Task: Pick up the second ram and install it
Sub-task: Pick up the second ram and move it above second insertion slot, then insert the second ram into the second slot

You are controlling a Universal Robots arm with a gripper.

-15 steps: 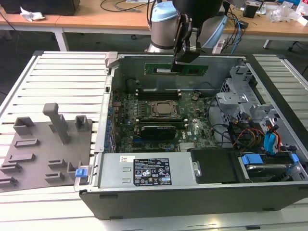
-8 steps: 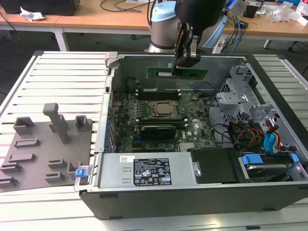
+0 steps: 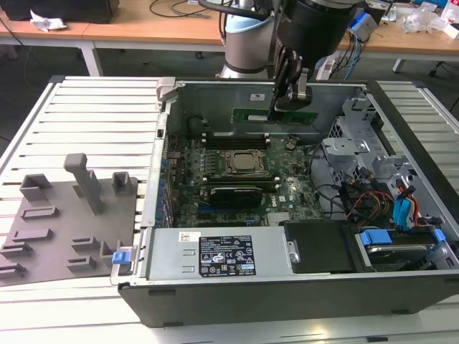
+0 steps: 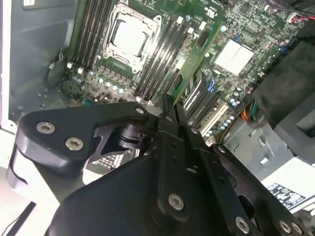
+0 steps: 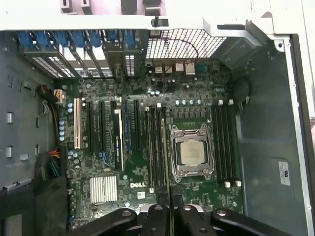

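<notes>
Fingers (image 3: 292, 97) closed on the second ram (image 3: 275, 117), a long green stick held level above the open computer case (image 3: 287, 301), toward 12 o'clock of the motherboard (image 3: 237, 175) in the exterior view. In the first wrist view, hanging edge-on over the memory slots (image 5: 156, 147) at 9 o'clock of the processor socket (image 5: 192, 151).

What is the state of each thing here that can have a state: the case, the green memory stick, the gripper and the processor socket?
Black metal computer case: open, side panel off.
Long flat green memory stick: held in the air, in no slot.
Black gripper: shut on the memory stick.
Silver processor socket: holds a chip, no cooler on it.
</notes>
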